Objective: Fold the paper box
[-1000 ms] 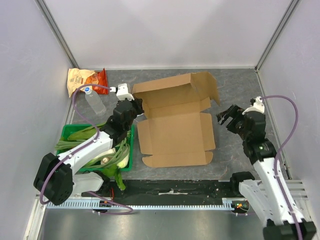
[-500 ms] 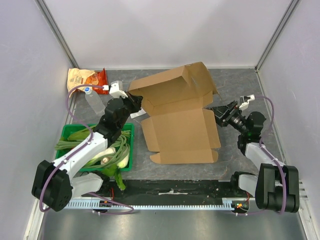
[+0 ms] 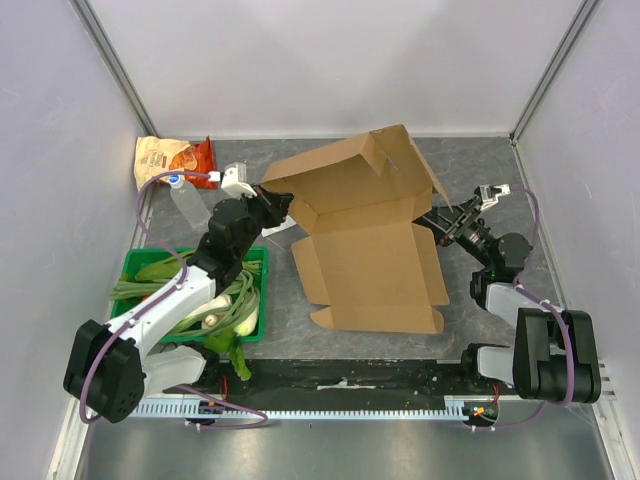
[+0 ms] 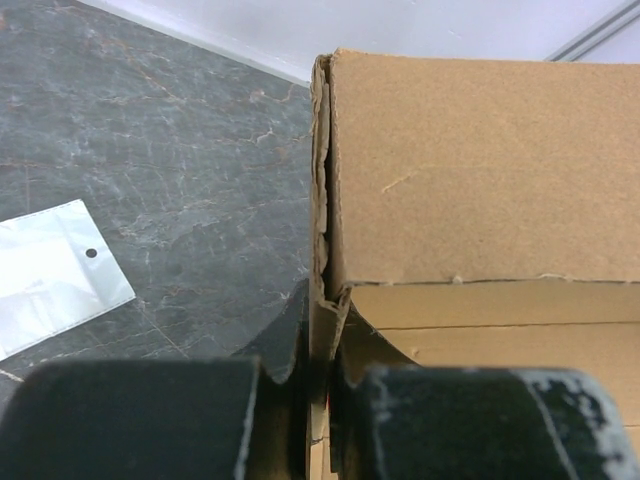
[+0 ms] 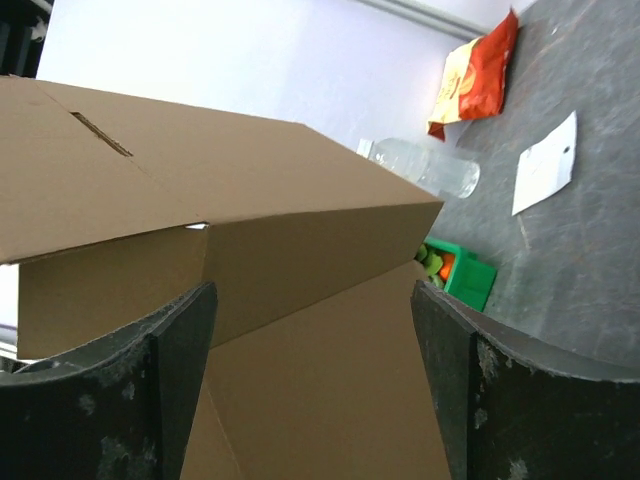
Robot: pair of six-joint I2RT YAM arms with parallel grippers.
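The paper box [image 3: 370, 255] is a plain brown cardboard mailer lying open on the dark table, its rear panel [image 3: 350, 180] raised and leaning forward. My left gripper [image 3: 274, 204] is shut on the left edge of that raised panel; in the left wrist view the cardboard edge [image 4: 322, 250] is pinched between the gripper [image 4: 322, 345] fingers. My right gripper [image 3: 440, 222] stands open at the box's right side. In the right wrist view the box [image 5: 300, 350] fills the space ahead of the gripper [image 5: 312, 295], with nothing between its fingers.
A green crate [image 3: 140, 265] of vegetables sits under my left arm. A clear bottle [image 3: 190, 205] and an orange-and-tan snack bag [image 3: 175, 158] lie at the back left. A small white card [image 4: 50, 275] lies left of the box. Walls close in on three sides.
The rear panel has been lifted a little higher by my left gripper, and the box has shifted slightly right. My right arm has brought its gripper to the box's right edge.
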